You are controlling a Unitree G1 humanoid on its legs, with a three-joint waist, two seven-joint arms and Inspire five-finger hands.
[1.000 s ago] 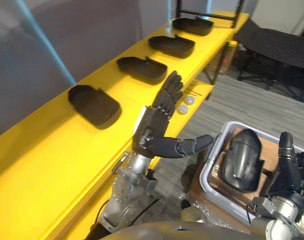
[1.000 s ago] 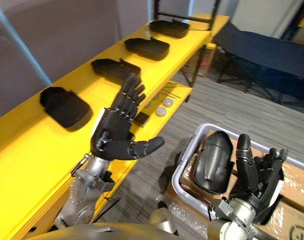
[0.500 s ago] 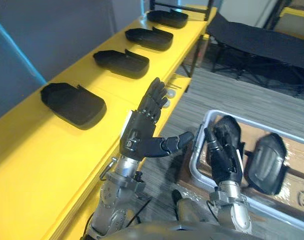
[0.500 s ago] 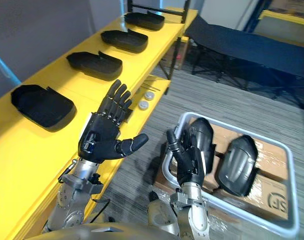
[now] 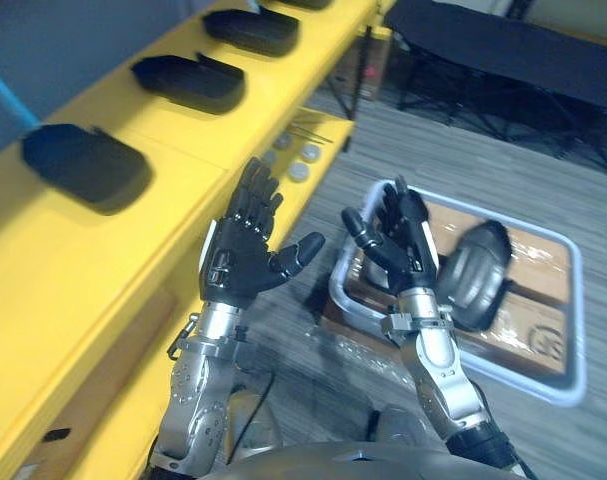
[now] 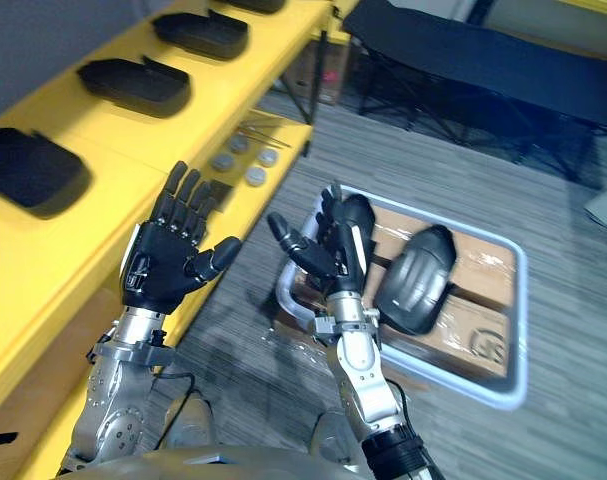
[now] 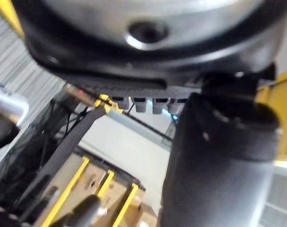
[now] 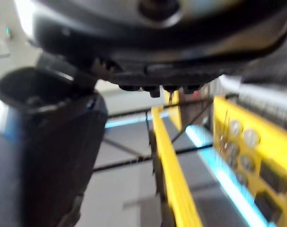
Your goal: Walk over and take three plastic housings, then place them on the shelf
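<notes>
Left robot hand (image 5: 241, 265) is up beside the front edge of the yellow shelf (image 5: 113, 260). Its back faces the camera, fingers straight, thumb out to the side, nothing in it. Right robot hand (image 5: 398, 248) is just beside it, raised over the left end of the white tray (image 5: 579, 310). Its fingers are spread and it's empty too (the wrist views are too close and smeared to add anything).

Behind that right hand sits one plastic housing (image 6: 357, 222), mostly covered by the fingers, so its lie is hard to read. The second tray housing (image 5: 473, 275) is clear: domed side up, long axis running from the tray's near side to its far side. There's open room to its right, with bare cardboard (image 5: 538, 330) showing.

On the shelf top, four more sit in a row, hollow side up and crosswise to the shelf's run:
- The nearest housing (image 5: 83, 165) is blurred.
- The middle housing (image 5: 188, 82) is plain to see.
- The third housing (image 5: 251, 30) is whole.
- The fourth housing (image 6: 251, 5) is cut off by the top edge.

Bare shelf lies nearer than the row. Small round discs (image 5: 301, 172) lie on the lower ledge. Grey carpet (image 5: 543, 180) lies open past the tray, with a black cot (image 5: 503, 45) beyond it.
</notes>
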